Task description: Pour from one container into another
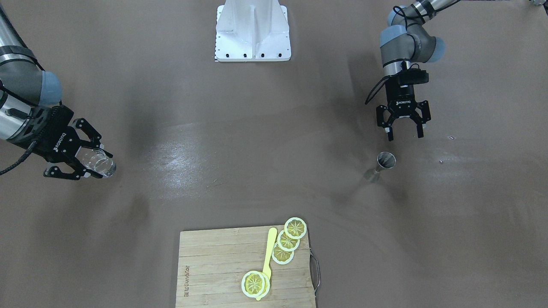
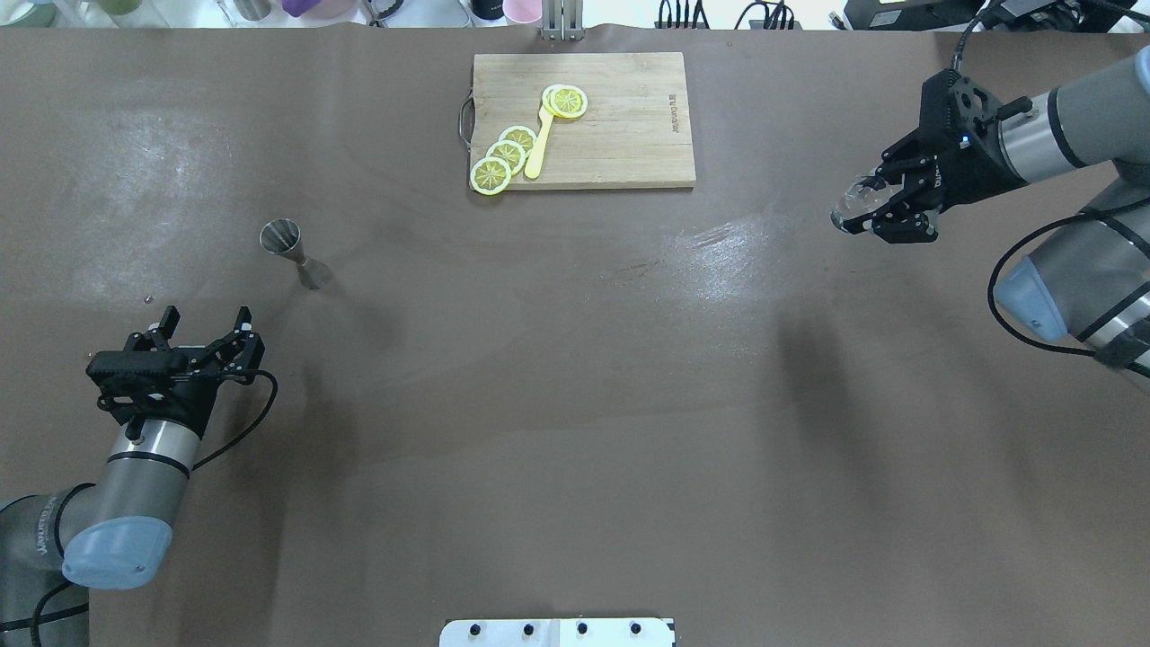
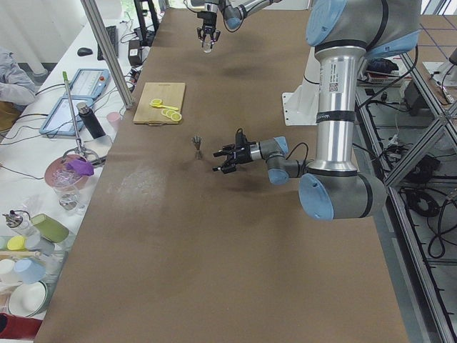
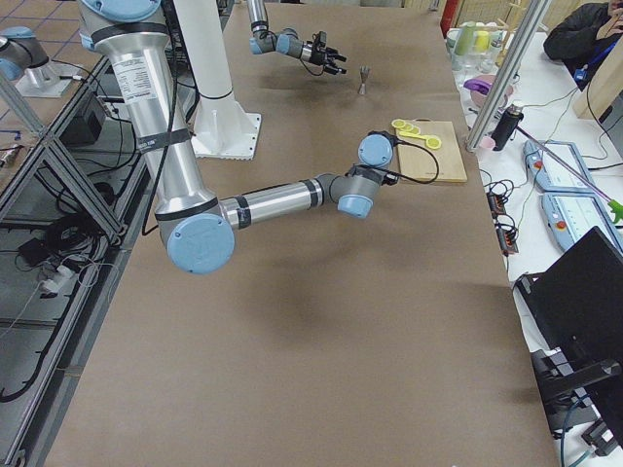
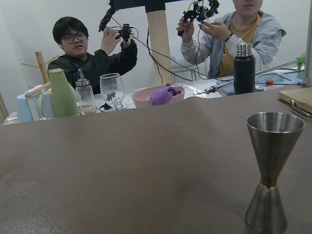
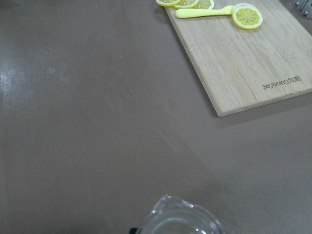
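My right gripper (image 2: 864, 208) is shut on a small clear glass tumbler (image 2: 846, 207), held tilted above the table at the far right. The same tumbler (image 1: 106, 167) shows between the fingers in the front-facing view, and its rim (image 6: 179, 220) fills the bottom of the right wrist view. The grey steel jigger (image 2: 292, 250) stands upright on the table at the left, also seen as the jigger (image 1: 385, 162) and, close up, the jigger (image 5: 270, 170). My left gripper (image 2: 206, 316) is open and holds nothing, a short way on the near side of the jigger.
A bamboo cutting board (image 2: 620, 135) with lemon slices (image 2: 503, 157) and a yellow spoon (image 2: 537, 148) lies at the far middle. The white robot base (image 1: 252, 32) sits at the near edge. Two people, cups, a bowl and bottles line the far side in the left wrist view.
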